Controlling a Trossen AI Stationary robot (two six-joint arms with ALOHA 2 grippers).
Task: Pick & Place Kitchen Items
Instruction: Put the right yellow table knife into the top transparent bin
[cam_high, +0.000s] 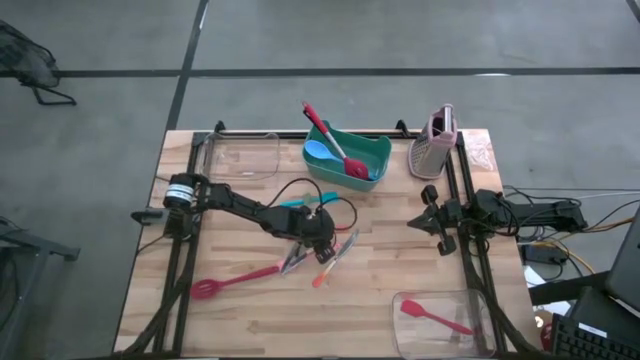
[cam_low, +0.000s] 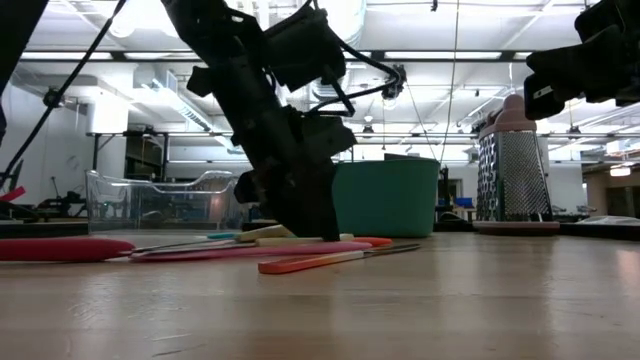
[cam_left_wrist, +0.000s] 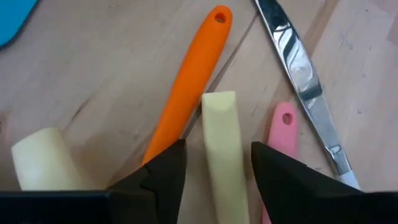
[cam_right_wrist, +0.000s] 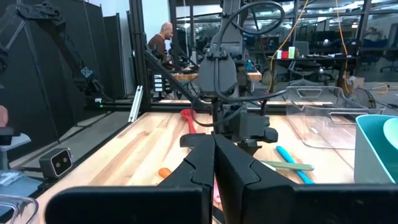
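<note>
My left gripper (cam_left_wrist: 217, 180) stands open and low over a heap of kitchen items in the middle of the table (cam_high: 250, 330). A pale yellow handle (cam_left_wrist: 221, 137) lies flat on the wood between its two fingers, with a gap on each side. Beside it lie an orange handle (cam_left_wrist: 193, 81), a pink handle (cam_left_wrist: 283, 127), a metal blade (cam_left_wrist: 298, 68) and a second pale yellow handle (cam_left_wrist: 37, 165). In the high view, my left gripper (cam_high: 322, 243) hides that handle. My right gripper (cam_right_wrist: 214, 163) waits shut at the table's right edge.
A red slotted spoon (cam_high: 230, 280) lies left of the heap and a blue utensil (cam_high: 298, 203) beyond it. The green bin (cam_high: 347, 160) holds a red spatula and a blue spoon. There is a grater (cam_high: 435, 145) at the back right, and clear tubs at the back left (cam_high: 240, 155) and front right (cam_high: 445, 315).
</note>
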